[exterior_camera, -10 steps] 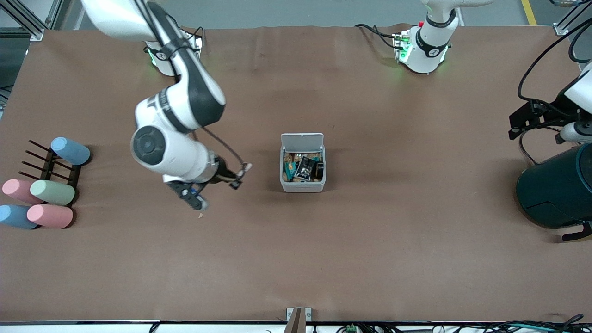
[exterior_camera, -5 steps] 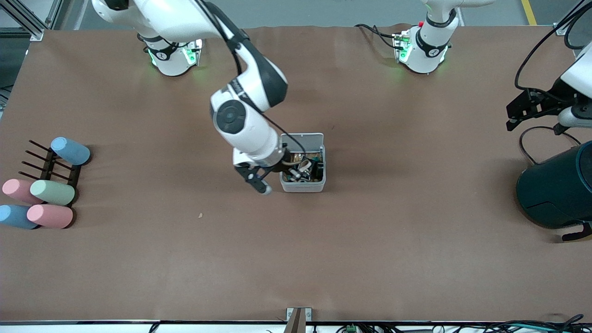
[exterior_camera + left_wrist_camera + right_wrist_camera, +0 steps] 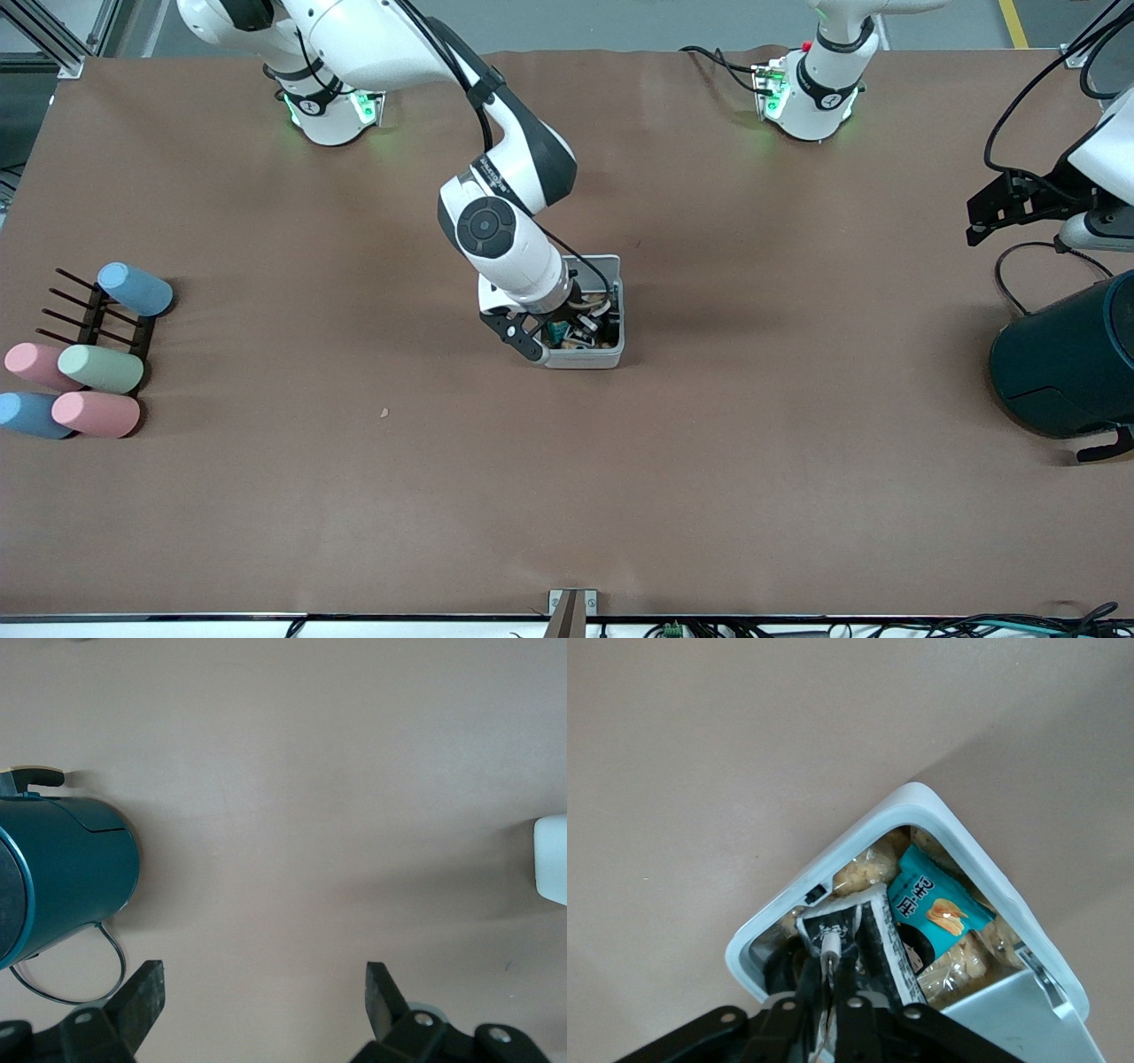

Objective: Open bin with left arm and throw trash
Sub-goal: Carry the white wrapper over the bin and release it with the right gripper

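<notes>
Tabletop (image 3: 266, 514): brown and wide, and apart from one speck I saw no loose rubbish on it.
Teal container (image 3: 1063, 363): stood at the left arm's end of the tabletop and was the bin for the left arm to open.
Left arm: waited at that same end. Its left hand (image 3: 266, 992) hung over bare tabletop beside the teal container, its fingers spread wide with nothing between them.
Right arm (image 3: 496, 230): reached from its base down to the middle of the tabletop, with the right hand (image 3: 833, 979) over the grey box's open mouth.
Grey box: sat mid-tabletop with its lid (image 3: 1028, 1010) thrown back, but the teal bin was still to be opened.
Trash in the box: the black packet (image 3: 877, 943) lay inside, next to a teal snack packet (image 3: 939, 912) and some beige pieces. I couldn't make out the tape ring.
Right hand's grip: its fingers were drawn close together on the black packet.
Speck (image 3: 384, 412): a tiny crumb lay nearer the front camera than the box, toward the right arm's end.
Progress: still early by my reckoning. What was left was letting go of the strip and pulling the arm away.
</notes>
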You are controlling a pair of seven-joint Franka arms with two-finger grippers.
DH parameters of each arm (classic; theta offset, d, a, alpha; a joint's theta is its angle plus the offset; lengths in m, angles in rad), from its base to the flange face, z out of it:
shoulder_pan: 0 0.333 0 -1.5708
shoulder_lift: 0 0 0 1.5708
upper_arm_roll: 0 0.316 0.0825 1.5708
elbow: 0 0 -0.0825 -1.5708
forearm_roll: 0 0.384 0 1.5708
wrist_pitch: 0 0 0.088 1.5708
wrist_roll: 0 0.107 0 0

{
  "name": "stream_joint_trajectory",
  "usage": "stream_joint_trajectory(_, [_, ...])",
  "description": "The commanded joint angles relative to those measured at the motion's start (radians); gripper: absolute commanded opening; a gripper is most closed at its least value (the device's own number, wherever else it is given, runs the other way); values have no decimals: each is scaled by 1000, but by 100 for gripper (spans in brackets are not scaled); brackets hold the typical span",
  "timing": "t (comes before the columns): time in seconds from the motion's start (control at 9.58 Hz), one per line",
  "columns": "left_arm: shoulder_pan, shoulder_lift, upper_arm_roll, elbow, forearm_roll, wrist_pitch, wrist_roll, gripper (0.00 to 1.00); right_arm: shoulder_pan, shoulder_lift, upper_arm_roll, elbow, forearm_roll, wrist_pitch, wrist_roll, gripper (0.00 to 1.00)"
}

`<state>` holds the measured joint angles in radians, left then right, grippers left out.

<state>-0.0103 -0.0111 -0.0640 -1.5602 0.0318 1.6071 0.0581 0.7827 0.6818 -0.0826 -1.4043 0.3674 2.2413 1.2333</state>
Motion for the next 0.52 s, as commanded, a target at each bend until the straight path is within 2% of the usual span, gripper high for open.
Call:
stream_joint_trajectory(0.0, [-5, 2, 4, 19, -10, -19, -6, 100, 12, 1, -11, 5, 4, -9, -2, 68])
stream_joint_trajectory(0.21, [-7, 3, 3, 19, -10, -19, -4, 100, 6, -13, -16, 10, 4, -53, -3, 73])
stream_joint_trajectory(0.31, [-13, 3, 3, 20, -10, -19, -6, 100, -15, -46, -25, 19, 2, -153, -9, 74])
stream_joint_trajectory(0.42, [-14, 2, 1, 20, -10, -19, -7, 100, -60, -129, -45, 19, 4, -242, -15, 81])
